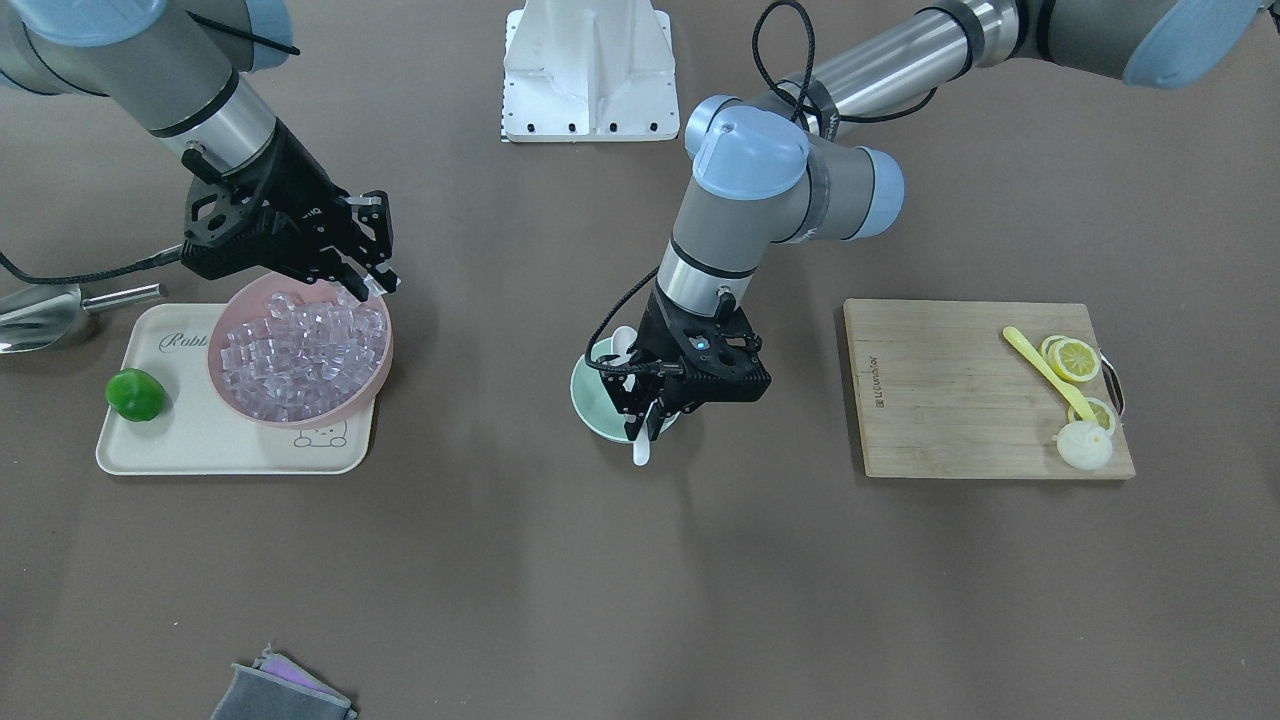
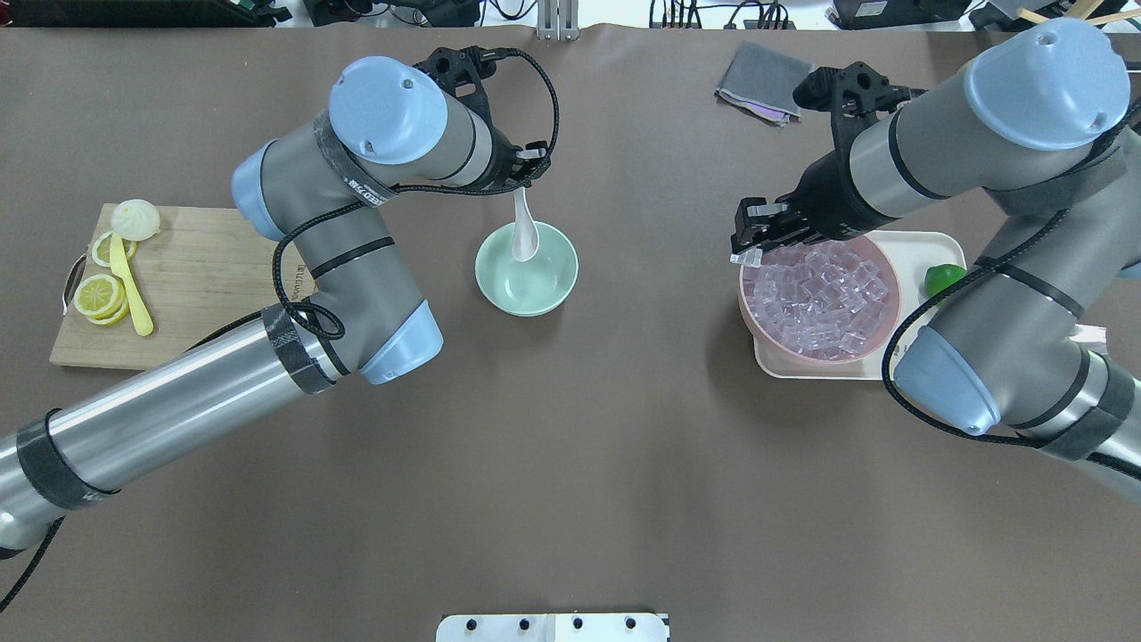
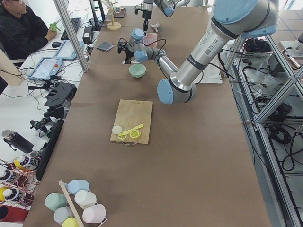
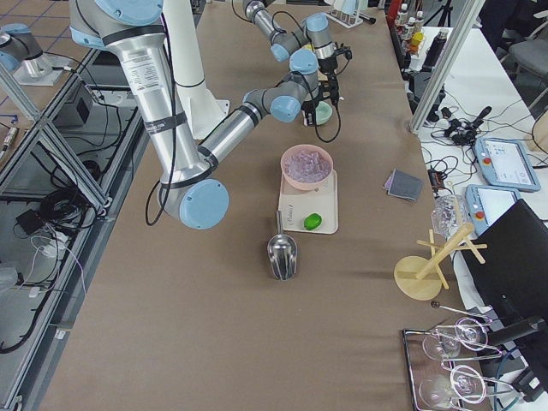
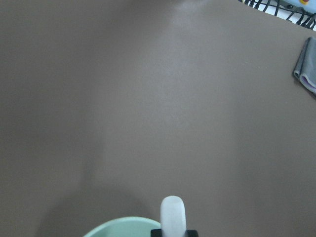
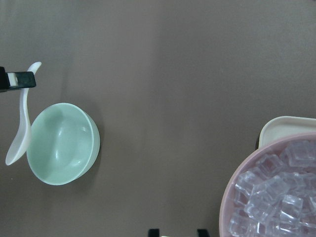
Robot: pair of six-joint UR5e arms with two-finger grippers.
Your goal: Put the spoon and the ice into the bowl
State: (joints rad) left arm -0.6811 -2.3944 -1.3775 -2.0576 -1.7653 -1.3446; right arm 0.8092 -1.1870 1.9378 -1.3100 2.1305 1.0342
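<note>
I am holding the spoon point(image 2: 524, 236) over the bowl point(image 2: 545, 287) in left gripper point(image 2: 526, 181) jaws; right gripper point(image 2: 745, 252) jaws: cannot tell.

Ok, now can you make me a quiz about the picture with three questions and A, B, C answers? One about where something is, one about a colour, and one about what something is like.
1. Where are the ice cubes?
A) in the pink bowl
B) in a cup
C) in a bag

2. What colour is the spoon the robot holds?
A) yellow
B) white
C) red

3. How is the green bowl?
A) upside down
B) full of ice
C) upright, no ice inside

Answers:
1 A: the cubes are heaped in the pink bowl.
2 B: the left fingers grip a white spoon.
3 C: the green bowl stands open and bare inside.
</note>
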